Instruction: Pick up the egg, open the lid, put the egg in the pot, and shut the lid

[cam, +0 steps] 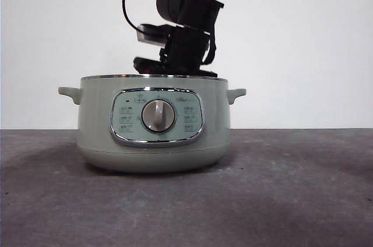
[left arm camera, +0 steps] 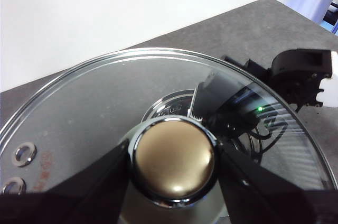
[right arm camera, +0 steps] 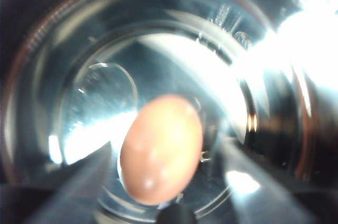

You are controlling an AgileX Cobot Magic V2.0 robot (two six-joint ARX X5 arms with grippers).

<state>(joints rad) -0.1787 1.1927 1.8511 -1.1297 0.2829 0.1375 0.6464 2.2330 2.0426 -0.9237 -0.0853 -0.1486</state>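
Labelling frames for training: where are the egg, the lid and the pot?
egg (right arm camera: 161,149): right wrist view, middle of its shell.
lid (left arm camera: 79,105): left wrist view, clear glass beside the knob.
pot (cam: 96,119): front view, green side wall.

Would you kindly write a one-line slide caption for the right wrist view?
Right end effector holds the egg between its jaws, above the pot's shiny inner bowl.

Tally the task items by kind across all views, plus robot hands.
Pot: 1
Lid: 1, held by the knob in the left hand
Egg: 1, held in the right hand inside the pot
Hands: 2
Total: 5
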